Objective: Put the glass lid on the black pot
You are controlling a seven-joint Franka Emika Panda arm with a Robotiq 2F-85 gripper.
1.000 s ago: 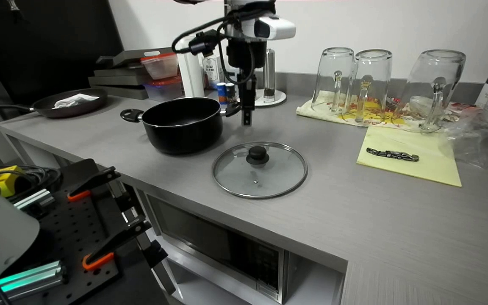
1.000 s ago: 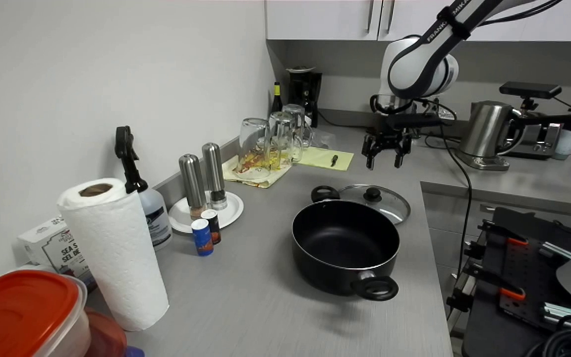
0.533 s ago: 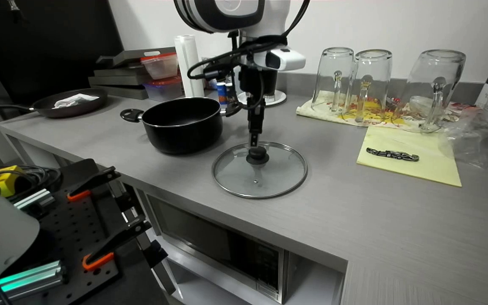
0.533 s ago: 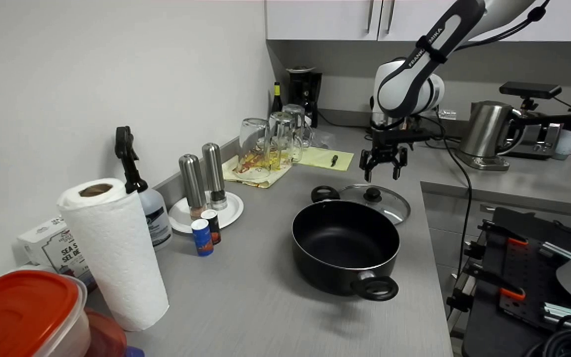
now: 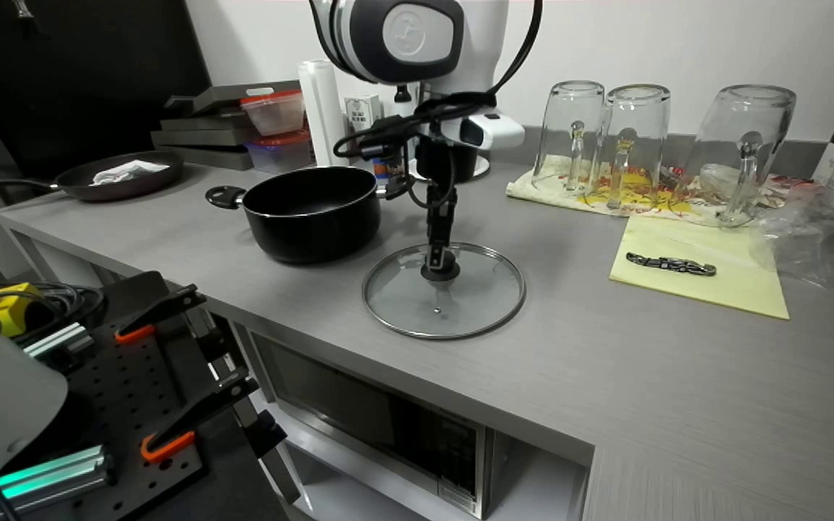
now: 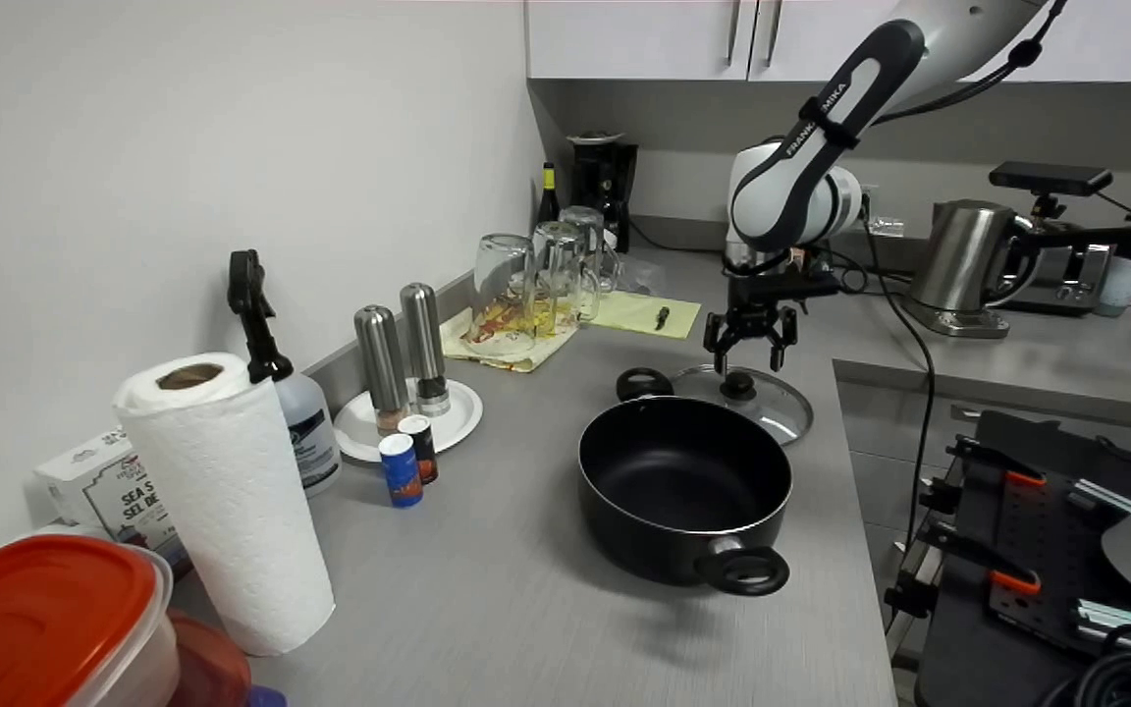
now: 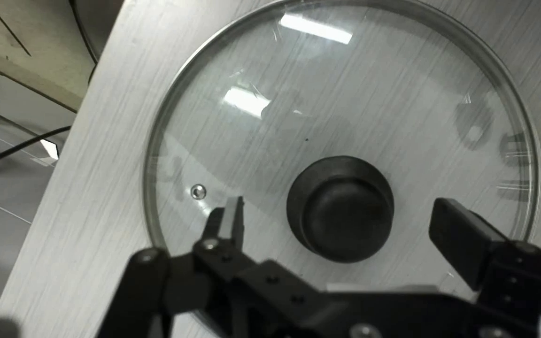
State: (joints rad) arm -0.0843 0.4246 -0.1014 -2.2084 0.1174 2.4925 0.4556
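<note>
The glass lid (image 5: 475, 300) lies flat on the counter, its black knob (image 5: 448, 268) facing up. In an exterior view the lid (image 6: 783, 410) shows behind the pot, partly hidden by it. The black pot (image 5: 319, 230) stands upright and uncovered beside the lid; its dark inside looks empty in an exterior view (image 6: 669, 560). My gripper (image 5: 436, 262) points straight down at the knob, and also shows in an exterior view (image 6: 748, 363). In the wrist view the open gripper (image 7: 338, 215) has one finger on each side of the knob (image 7: 345, 220), with gaps between.
Upside-down glass mugs (image 5: 623, 145) stand on a cloth by the wall. A yellow sheet (image 5: 706, 289) with a small dark item lies right of the lid. Pepper mills (image 6: 384, 363), a paper towel roll (image 6: 232, 511) and a frying pan (image 5: 120, 181) are also on the counter.
My gripper has come down and toward the lid, from beside the pot to the knob, staying open. The lid and the pot have not moved.
</note>
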